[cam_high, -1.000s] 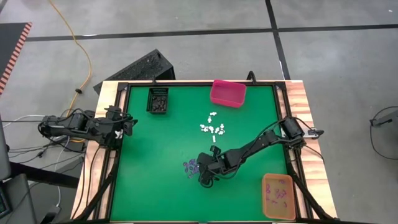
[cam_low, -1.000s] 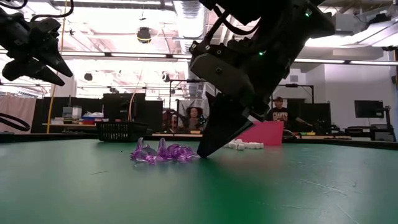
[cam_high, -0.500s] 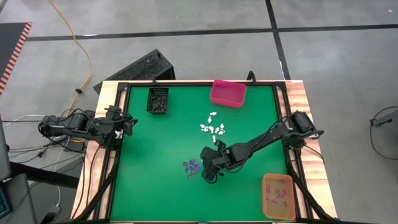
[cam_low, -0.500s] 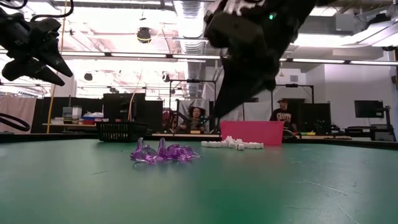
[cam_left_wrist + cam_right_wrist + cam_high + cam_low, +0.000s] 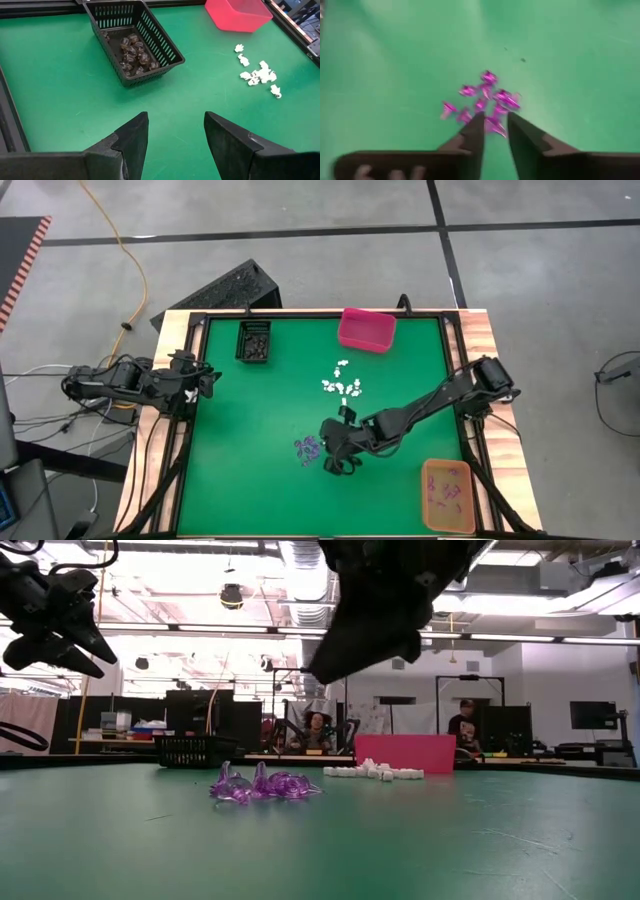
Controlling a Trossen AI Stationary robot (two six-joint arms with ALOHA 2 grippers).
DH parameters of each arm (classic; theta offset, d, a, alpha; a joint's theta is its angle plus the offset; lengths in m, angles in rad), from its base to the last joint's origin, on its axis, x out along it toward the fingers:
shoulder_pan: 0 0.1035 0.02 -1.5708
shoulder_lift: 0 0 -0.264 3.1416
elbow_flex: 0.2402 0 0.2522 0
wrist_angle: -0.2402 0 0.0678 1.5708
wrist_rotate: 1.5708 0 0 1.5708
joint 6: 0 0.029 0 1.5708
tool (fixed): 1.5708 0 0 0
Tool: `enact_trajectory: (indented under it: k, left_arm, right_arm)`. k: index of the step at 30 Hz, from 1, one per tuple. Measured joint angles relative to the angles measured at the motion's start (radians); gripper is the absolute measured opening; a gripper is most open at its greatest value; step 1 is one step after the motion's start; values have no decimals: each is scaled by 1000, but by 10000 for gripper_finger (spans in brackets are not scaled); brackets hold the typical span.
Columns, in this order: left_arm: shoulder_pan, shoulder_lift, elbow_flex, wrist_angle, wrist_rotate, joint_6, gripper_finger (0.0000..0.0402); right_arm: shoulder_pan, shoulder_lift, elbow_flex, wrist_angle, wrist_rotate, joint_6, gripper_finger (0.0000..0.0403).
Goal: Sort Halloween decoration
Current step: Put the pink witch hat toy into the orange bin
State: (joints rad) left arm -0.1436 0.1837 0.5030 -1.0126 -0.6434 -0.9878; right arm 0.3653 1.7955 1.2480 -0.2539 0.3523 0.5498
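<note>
Right wrist view shows the right end effector narrowly parted, empty, above purple trinkets; closing off-centre could scatter them across the desk.

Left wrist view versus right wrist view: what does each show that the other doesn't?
Only the left wrist view shows the black bin holding dark trinkets, the pink bin, the white trinkets and the open left gripper. Only the right wrist view shows the purple trinkets, with the right gripper parted a little just short of them. Both show the green table.
</note>
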Motion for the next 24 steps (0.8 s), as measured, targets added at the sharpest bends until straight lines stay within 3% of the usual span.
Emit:
enact_trajectory:
  k: [4, 7, 24]
  left_arm:
    - [0, 0, 0, 0, 0, 0, 183]
    - [0, 0, 0, -1, 1, 0, 183]
    - [0, 5, 0, -6, 6, 1, 183]
  right_arm:
    - [-17, 16, 0, 12, -10, 3, 189]
    - [-27, 47, 1, 33, -13, 14, 215]
    - [4, 177, 5, 142, -43, 37, 179]
